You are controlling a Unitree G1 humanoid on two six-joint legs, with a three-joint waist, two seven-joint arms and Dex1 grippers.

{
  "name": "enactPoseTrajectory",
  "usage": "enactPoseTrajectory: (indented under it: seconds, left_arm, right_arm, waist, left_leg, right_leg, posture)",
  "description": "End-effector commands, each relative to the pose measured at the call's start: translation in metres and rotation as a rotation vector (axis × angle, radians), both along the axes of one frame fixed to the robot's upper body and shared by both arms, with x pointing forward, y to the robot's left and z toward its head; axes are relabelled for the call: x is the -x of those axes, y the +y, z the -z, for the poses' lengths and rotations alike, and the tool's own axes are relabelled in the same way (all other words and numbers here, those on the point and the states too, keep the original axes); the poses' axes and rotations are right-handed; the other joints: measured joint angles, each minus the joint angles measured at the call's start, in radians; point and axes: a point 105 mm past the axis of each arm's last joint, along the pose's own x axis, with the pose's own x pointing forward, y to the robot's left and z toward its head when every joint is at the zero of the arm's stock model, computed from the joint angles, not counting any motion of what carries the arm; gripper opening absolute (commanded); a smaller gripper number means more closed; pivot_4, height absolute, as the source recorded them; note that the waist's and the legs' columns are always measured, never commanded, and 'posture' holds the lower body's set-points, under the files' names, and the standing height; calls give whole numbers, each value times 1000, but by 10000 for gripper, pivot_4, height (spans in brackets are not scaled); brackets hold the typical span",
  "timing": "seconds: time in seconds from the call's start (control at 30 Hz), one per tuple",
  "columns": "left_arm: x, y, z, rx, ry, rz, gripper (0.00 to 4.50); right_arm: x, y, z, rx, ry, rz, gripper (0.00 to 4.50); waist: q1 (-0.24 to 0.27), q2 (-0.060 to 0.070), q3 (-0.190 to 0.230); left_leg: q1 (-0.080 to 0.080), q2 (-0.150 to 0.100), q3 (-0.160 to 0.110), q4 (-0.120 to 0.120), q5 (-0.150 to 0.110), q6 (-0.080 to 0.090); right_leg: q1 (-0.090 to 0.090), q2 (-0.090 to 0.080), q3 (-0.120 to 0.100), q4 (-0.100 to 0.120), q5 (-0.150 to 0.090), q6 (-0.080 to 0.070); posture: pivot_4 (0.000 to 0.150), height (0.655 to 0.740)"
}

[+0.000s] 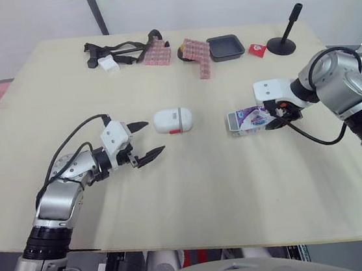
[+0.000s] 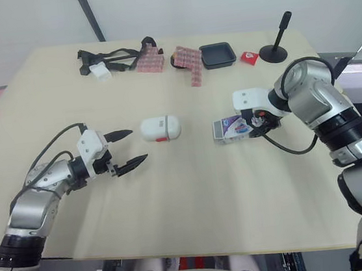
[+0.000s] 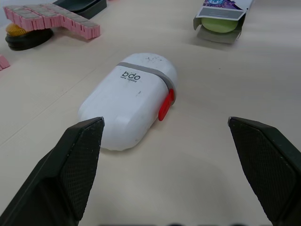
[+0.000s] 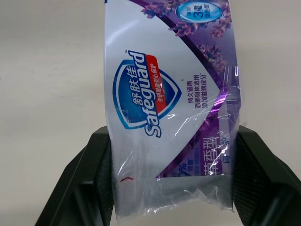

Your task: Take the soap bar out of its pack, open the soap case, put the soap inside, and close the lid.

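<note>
A white oval soap case (image 1: 173, 121) with a grey band and a red latch (image 3: 165, 104) lies shut at the table's middle. My left gripper (image 1: 145, 141) is open just left of it, fingers (image 3: 77, 160) spread and touching nothing. To the right lies the purple and white soap pack (image 1: 248, 120), its end flap open toward the case, with the pale green soap bar (image 3: 220, 26) showing inside. My right gripper (image 1: 277, 117) is shut on the pack's far end; both fingers (image 4: 96, 174) press its sides (image 4: 169, 108).
Along the table's far edge lie black straps with a white block (image 1: 110, 55), pink block strips (image 1: 196, 54), a black tray (image 1: 226, 46), a small red item (image 1: 257, 49) and a black stand (image 1: 284, 35). The near half of the table (image 1: 201, 198) is bare.
</note>
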Motion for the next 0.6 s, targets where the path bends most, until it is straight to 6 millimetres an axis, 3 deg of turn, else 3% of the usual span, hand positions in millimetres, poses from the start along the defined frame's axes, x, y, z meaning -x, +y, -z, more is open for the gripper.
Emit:
enactPoseTrajectory:
  seconds: [0.03,0.13,0.17,0.23,0.3,0.4,0.6]
  left_arm:
    - [-1,-3,-9,-5,-50,15,45000]
    - [-2,-2,-11,-2,-55,12,45000]
    - [-2,-2,-11,-4,-55,13,45000]
    - [-1,-3,-10,-6,-54,13,45000]
    - [-1,-2,-10,-5,-52,12,45000]
    - [-1,-2,-9,-7,-50,11,45000]
    - [0,-3,-9,-13,-50,15,45000]
  right_arm:
    - [-5,-4,-11,33,-58,-24,25838]
    - [-2,-1,-13,8,-64,-51,25838]
    - [8,2,-12,9,-41,-117,25838]
    - [4,-1,-11,41,-74,-118,25838]
    - [-6,-8,-3,46,-89,-44,25838]
    - [7,-2,11,20,-23,-83,25838]
    - [-13,11,5,-160,-17,89,25838]
  waist:
    - [-2,0,0]
    - [-1,0,0]
    - [-1,0,0]
    - [1,0,0]
    - [0,0,0]
    - [1,0,0]
    - [-17,0,-1]
  left_leg:
    - [0,0,0,0,0,0]
    - [0,0,0,0,0,0]
    - [0,0,0,0,0,0]
    - [-1,0,0,0,0,0]
    - [-1,0,0,0,0,0]
    - [-1,0,0,1,0,0]
    - [0,1,1,1,0,-1]
  right_leg:
    - [0,-1,0,0,0,0]
    - [-1,0,0,1,0,0]
    - [-1,1,0,1,0,0]
    - [-1,1,1,0,0,0]
    - [-1,0,1,1,0,0]
    - [-1,0,1,1,0,0]
    - [0,0,1,3,0,0]
  posture:
    - [1500,7400]
    - [1500,7400]
    - [1500,7400]
    - [1500,7400]
    - [1500,7400]
    - [1500,7400]
    - [1500,7400]
